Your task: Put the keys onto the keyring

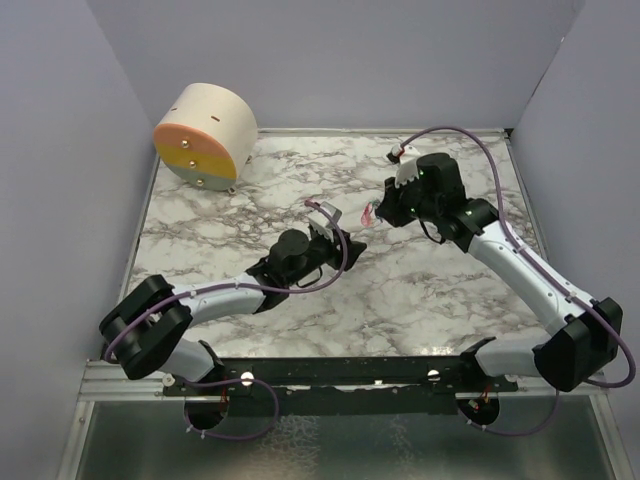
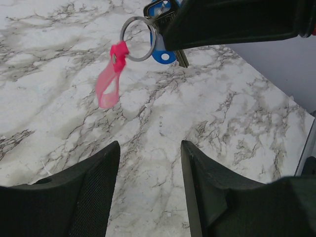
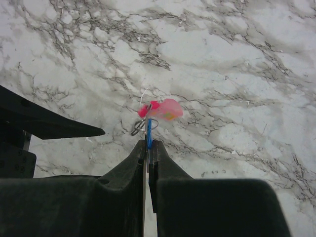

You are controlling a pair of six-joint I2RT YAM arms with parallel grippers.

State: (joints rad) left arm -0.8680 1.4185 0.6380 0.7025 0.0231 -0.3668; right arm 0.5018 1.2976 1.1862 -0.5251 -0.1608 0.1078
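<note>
Over the middle of the table (image 1: 420,300), I have the right hand (image 3: 148,145) pressed together on the blue tag (image 3: 148,138), which stands edge-on between the two fingers in the right wrist view. From the left wrist view the tag (image 2: 160,49) shows its flat face, blue with a white centre, half tucked under the dark body of the right hand (image 2: 232,22).

The key ring (image 2: 138,38) juts out from the tag toward the left hand. It is a thin bright metal loop held in the air. The pink strap (image 2: 109,81) dangles from the lower left of that loop, its head right on the wire and its body slanting down and to the left. It looks blurred and pale toward its lower end, so I cannot make out its tip. In the right wrist view the strap (image 3: 160,109) sits just past the ring (image 3: 140,127), beyond the fingertips.

My left hand (image 2: 149,145) is partly open with nothing between its fingers. It faces the ring from nearby without touching it. In the top view the two hands (image 1: 335,225) (image 1: 383,212) sit close together, with the pink strap (image 1: 370,213) at the right one.

Far back on the left, a round beige drum with an orange face (image 1: 205,135) lies tipped against the wall.
</note>
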